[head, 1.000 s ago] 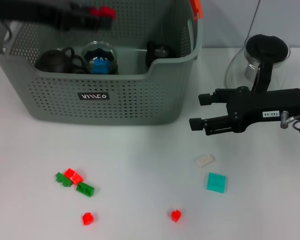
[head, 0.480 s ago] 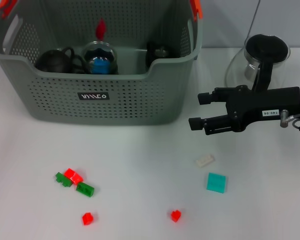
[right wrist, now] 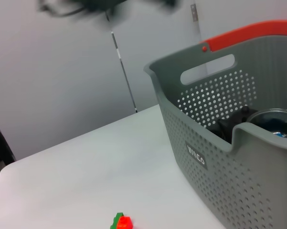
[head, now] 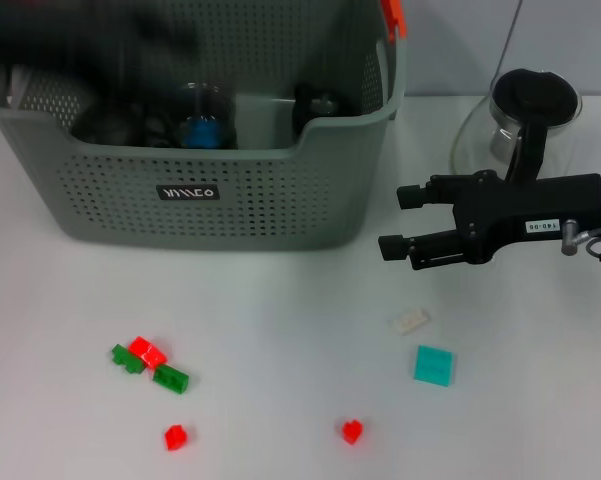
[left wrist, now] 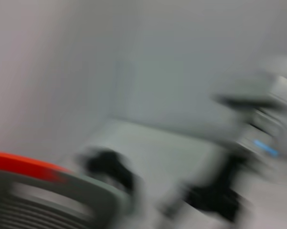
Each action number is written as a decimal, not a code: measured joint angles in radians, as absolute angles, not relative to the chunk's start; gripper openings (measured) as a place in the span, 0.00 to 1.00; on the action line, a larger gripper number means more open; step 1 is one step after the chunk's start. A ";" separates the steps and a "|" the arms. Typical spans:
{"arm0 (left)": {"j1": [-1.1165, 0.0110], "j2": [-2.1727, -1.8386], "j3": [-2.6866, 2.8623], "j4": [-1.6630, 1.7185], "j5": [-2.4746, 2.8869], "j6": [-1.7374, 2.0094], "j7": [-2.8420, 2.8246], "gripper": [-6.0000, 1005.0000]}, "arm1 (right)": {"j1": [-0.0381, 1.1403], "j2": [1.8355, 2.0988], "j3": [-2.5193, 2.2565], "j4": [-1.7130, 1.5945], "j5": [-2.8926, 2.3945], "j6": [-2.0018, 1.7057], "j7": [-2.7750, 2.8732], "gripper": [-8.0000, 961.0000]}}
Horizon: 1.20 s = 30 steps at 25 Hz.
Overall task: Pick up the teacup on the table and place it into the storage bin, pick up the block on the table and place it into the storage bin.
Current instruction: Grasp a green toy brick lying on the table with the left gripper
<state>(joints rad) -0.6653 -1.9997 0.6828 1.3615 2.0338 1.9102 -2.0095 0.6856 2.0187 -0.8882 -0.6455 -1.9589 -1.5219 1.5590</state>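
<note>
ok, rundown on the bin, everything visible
The bin is a big grey-green perforated plastic basket, upright on the white table at its far left. It has cut-out grips, orange clips on the rim, a dip in the front wall, and a small black label with white lettering. Dark rounded items and a clear, blue-centred one lie inside. A dark blur crosses its top left. The right gripper hangs beside it, apart.

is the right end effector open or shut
Open. In the head view the right end effector hovers beside the storage bin, its two fingers plainly apart with nothing between them.
</note>
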 joint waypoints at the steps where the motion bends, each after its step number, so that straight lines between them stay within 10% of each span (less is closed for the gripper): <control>1: -0.653 -2.004 0.695 1.383 2.033 1.975 -1.990 0.93 | 0.685 2.019 -0.888 -0.645 -1.959 -1.521 1.559 0.95; 12: -0.432 -2.170 1.122 1.707 2.576 1.979 -2.017 0.93 | 0.686 2.020 -0.886 -0.640 -1.959 -1.509 1.562 0.95; 30: -0.469 -2.167 1.350 1.406 2.852 1.635 -2.451 0.91 | 0.681 2.019 -0.883 -0.636 -1.959 -1.497 1.559 0.95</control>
